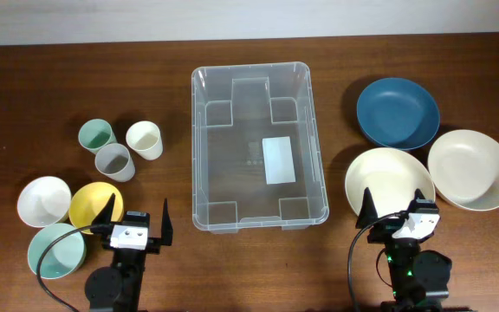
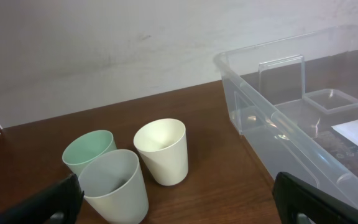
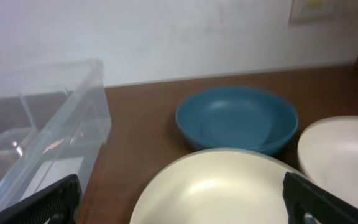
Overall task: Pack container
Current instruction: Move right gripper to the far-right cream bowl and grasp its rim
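The clear plastic container (image 1: 258, 147) stands empty at the table's middle, a white label on its base; it also shows in the left wrist view (image 2: 303, 118) and the right wrist view (image 3: 48, 130). My left gripper (image 1: 137, 223) is open and empty near the front edge, in front of the cups. My right gripper (image 1: 395, 208) is open and empty at the near rim of a cream plate (image 1: 388, 182), which also shows in the right wrist view (image 3: 229, 186).
Left: green cup (image 1: 96, 134), grey cup (image 1: 114, 161), cream cup (image 1: 145, 139), white bowl (image 1: 43, 200), yellow bowl (image 1: 93, 206), pale green bowl (image 1: 56, 251). Right: blue bowl (image 1: 397, 113) and a second cream plate (image 1: 471, 169).
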{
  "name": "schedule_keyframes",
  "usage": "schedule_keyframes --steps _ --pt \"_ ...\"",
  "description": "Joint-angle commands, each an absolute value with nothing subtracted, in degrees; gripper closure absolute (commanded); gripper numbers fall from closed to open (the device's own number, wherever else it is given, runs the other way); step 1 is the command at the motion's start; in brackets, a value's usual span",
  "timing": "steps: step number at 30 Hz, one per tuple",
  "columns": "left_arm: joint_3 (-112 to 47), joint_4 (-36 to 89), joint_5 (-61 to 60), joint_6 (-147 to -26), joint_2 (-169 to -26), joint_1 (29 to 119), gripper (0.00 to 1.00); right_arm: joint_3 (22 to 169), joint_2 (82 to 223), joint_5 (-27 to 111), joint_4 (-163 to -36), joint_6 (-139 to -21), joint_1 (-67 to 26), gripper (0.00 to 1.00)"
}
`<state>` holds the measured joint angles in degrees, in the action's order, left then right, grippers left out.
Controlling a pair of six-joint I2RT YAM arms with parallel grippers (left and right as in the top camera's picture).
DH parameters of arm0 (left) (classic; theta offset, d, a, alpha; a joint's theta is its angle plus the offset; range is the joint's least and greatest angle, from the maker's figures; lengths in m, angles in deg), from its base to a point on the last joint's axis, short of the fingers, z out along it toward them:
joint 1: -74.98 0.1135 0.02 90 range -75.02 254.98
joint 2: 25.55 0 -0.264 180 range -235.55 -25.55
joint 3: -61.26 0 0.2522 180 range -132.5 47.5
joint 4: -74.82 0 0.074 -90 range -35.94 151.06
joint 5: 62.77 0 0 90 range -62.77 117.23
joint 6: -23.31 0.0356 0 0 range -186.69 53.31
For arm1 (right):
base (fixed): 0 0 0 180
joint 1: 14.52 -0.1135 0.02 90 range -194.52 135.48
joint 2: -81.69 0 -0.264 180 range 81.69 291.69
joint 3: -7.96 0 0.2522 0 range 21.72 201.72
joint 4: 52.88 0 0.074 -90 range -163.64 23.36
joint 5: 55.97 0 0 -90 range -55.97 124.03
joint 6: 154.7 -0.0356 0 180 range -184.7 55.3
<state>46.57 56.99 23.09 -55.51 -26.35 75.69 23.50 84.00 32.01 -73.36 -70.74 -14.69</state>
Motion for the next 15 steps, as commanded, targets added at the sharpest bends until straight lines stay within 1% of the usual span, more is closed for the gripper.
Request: schedule_keyframes --steps 1,6,11,13,15 --pt "47.0 56.9 22.5 -54.6 -25.8 75.9 0.0 28.0 87.4 31.6 -76.8 -74.4 -14.9 0.01" --pt "47.0 56.9 22.5 -54.6 -25.8 75.9 0.0 36.8 97.0 29.7 -82.3 -74.4 -14.8 0.01" --pt "47.0 56.9 22.5 -54.6 -25.8 75.9 0.0 52.4 113.7 28.8 -90.9 -74.4 -14.8 0.01" --pt "47.0 56.9 22.5 -54.6 -25.8 75.9 0.0 60.9 121.3 28.8 -97.0 -74.4 -14.5 0.01" --pt "47.0 56.9 22.5 -54.6 -25.8 75.9 0.0 72.3 131.3 29.1 -106.5 -74.4 -12.5 0.01"
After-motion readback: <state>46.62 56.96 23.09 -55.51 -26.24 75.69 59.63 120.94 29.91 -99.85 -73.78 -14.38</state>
